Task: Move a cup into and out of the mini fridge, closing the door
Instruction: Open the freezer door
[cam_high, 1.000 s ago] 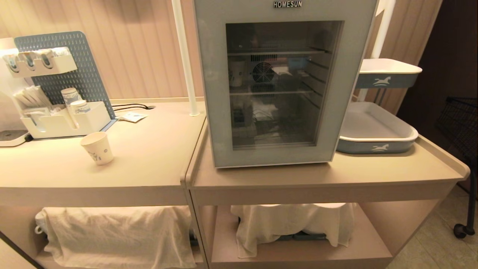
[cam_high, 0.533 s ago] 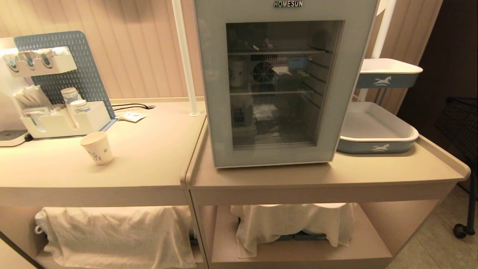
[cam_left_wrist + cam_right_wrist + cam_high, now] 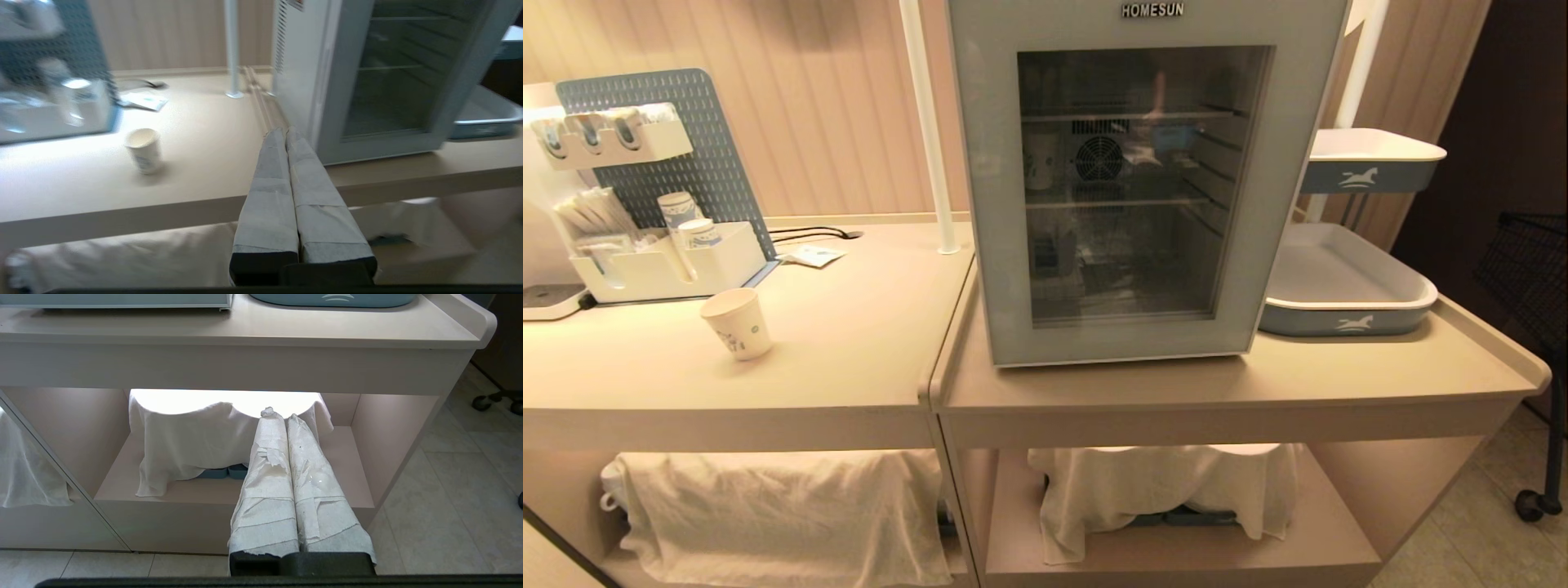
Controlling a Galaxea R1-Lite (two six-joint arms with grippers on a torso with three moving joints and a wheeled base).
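Cup (image 3: 737, 323) upright on counter (image 3: 849, 343), left of fridge (image 3: 1143, 188); door (image 3: 1258, 204) closed. Left gripper (image 3: 286, 132) clenched, empty; right gripper (image 3: 282, 416) clenched, empty, low.

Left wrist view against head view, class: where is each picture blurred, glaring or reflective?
Left wrist view: the white-and-blue pegboard organiser is smeared and glaring, the small white paper cup soft. Head view: sharp, but the pale grey fridge's glass door carries reflections that veil the shelves.
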